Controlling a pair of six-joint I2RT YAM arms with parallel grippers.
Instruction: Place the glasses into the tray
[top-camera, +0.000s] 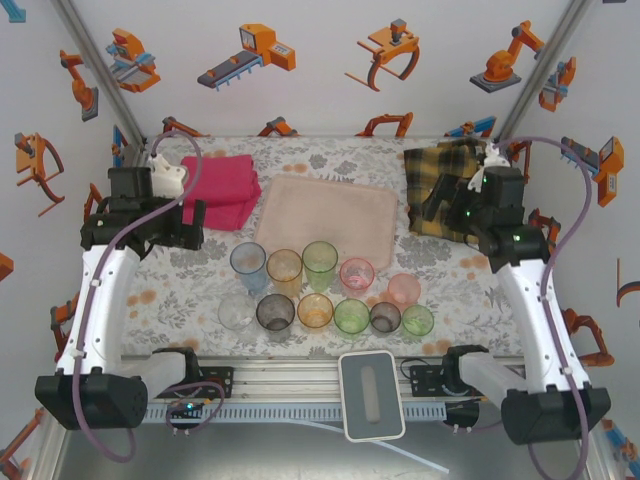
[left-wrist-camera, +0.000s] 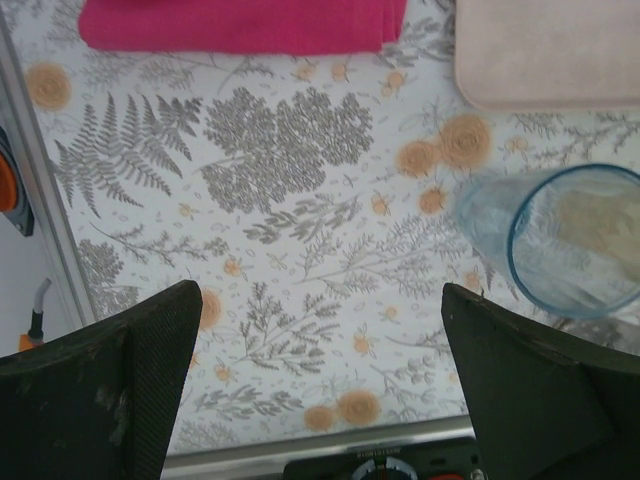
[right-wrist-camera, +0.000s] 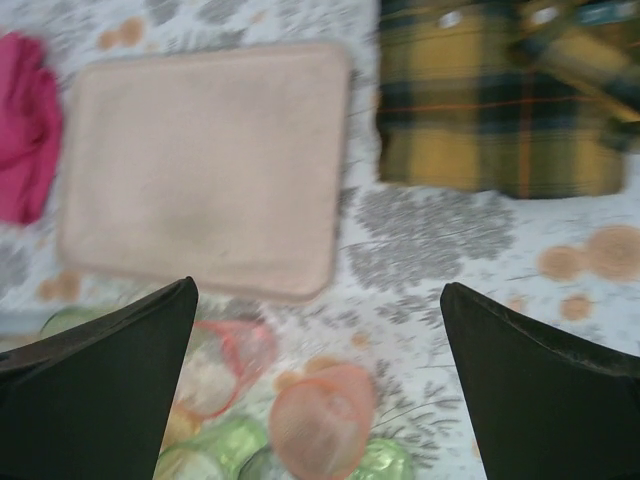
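Flowery table (top-camera: 200, 285) has a pink tray (top-camera: 325, 215) in the middle, with glasses (top-camera: 320, 265) in rows on its near side. Left fingers (top-camera: 193, 222) and right fingers (top-camera: 435, 205) are spread wide apart.

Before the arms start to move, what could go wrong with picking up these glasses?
The glasses stand packed in two rows, so a wide grasp coming down on one may topple its neighbours. The blue glass lies off to the side of the left gripper, not between its fingers; closing now would likely miss.
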